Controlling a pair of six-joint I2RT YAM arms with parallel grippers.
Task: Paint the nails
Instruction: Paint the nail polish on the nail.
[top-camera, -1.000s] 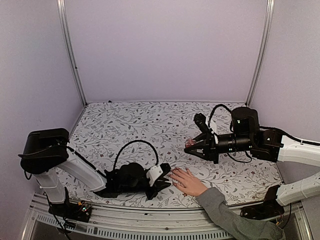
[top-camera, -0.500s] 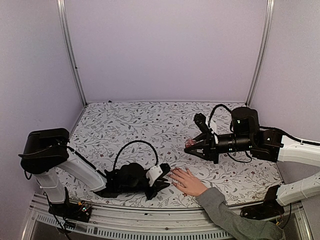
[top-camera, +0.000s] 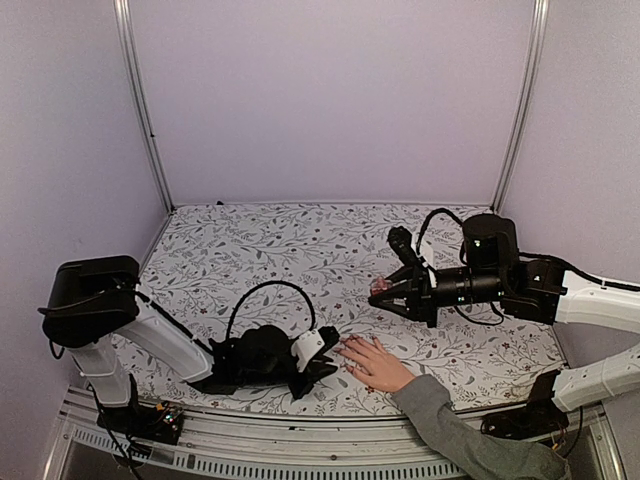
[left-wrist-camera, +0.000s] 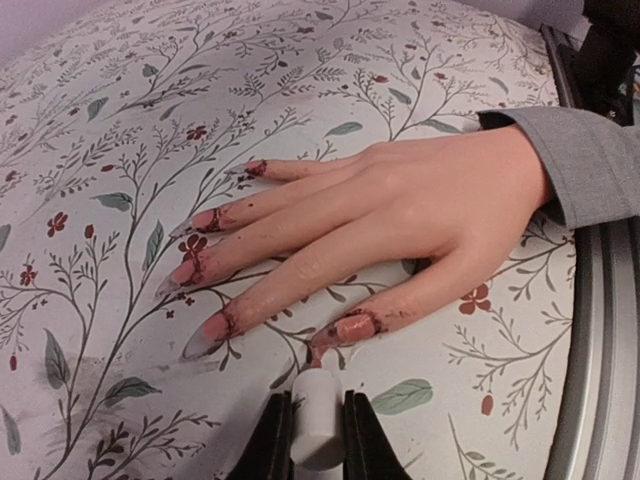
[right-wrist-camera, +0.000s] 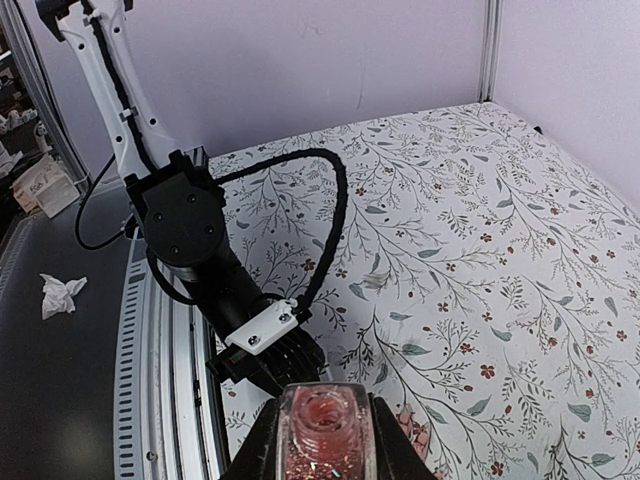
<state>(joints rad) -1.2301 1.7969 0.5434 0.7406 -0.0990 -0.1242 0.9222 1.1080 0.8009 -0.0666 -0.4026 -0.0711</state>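
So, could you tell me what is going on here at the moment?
It is a nail-painting session. A person's hand lies flat on the floral tablecloth. The left arm's fingers are shut on a white brush handle right beside the thumb. The right arm's fingers hold the open bottle of pink polish above the table, further back. The nails already show pink polish, smudged dark around the edges.

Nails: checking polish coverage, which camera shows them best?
Left wrist: the nails appear large, reddish polish smeared around them. The top view shows the hand tiny; the right wrist shows mainly the bottle, no nail clearly.
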